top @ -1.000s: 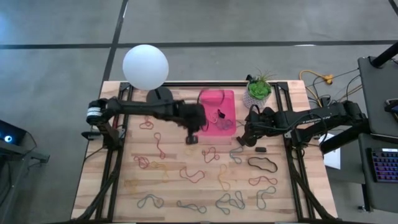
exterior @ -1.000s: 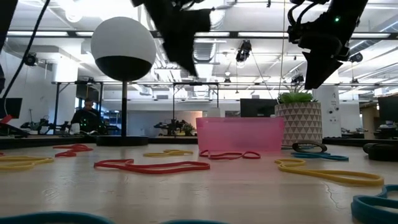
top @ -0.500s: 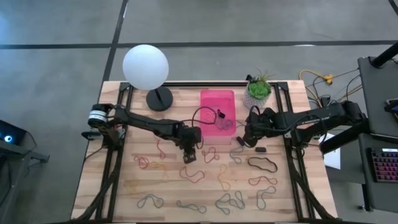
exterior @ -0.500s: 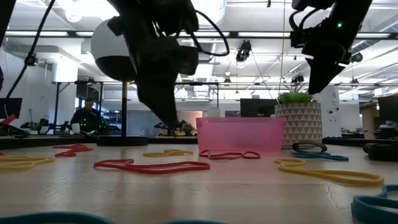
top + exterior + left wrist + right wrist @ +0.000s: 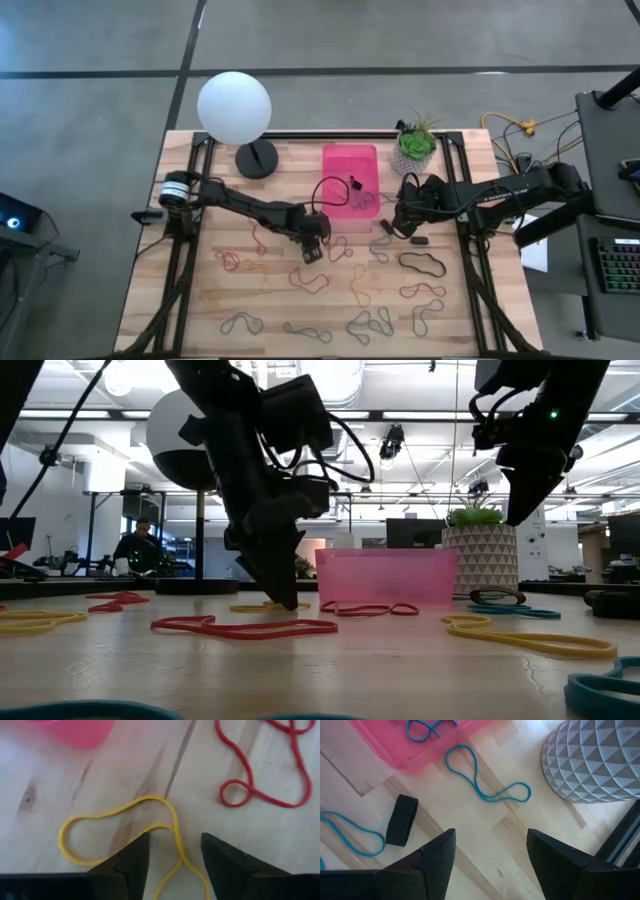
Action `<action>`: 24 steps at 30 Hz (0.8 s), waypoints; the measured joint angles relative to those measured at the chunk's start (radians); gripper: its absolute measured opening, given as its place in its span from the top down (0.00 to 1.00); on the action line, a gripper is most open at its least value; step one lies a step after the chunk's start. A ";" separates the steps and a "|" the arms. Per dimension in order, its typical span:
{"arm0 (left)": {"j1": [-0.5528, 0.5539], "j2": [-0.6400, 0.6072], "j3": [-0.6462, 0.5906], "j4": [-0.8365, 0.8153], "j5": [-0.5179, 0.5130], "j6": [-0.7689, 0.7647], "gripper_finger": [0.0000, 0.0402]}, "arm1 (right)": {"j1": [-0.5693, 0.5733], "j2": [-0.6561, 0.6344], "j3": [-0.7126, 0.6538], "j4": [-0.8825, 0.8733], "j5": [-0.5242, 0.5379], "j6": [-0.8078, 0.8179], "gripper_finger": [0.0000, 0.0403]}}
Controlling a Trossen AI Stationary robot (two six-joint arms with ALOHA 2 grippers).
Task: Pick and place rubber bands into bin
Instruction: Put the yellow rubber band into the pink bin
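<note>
Many rubber bands in red, yellow, grey-green and black (image 5: pixel 330 280) lie flat over the table's near half. The pink bin (image 5: pixel 349 152) stands at the far middle with a few bands inside. My left gripper (image 5: pixel 310 248) is open, low over the table just near-left of the bin. Its fingers stand on either side of a yellow band (image 5: pixel 172 827) that lies flat on the wood, and a red band (image 5: pixel 260 785) lies beside it. My right gripper (image 5: pixel 400 222) is open and empty, raised above the table right of the bin, over a teal band (image 5: pixel 485 780) and a short black band (image 5: pixel 402 820).
A white globe lamp (image 5: pixel 234 108) with a black base (image 5: pixel 257 158) stands at the far left. A white pot with a green plant (image 5: pixel 415 148) stands right of the bin. Black frame rails (image 5: pixel 190 250) run along both table sides.
My left gripper has gone from beside the bin's left wall toward the table's near edge and down, until its fingertips are just above the wood around the yellow band. The bands have not moved.
</note>
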 joint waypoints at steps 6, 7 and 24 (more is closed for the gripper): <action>0.005 0.037 -0.001 0.032 0.031 0.019 0.89 | 0.000 0.000 0.000 0.000 0.000 0.002 0.43; 0.008 0.042 -0.001 0.039 0.044 0.028 0.94 | 0.000 0.000 0.000 0.000 0.000 0.002 0.43; 0.075 -0.256 0.072 0.276 0.092 0.068 1.00 | 0.000 0.000 0.001 0.007 -0.001 0.006 0.43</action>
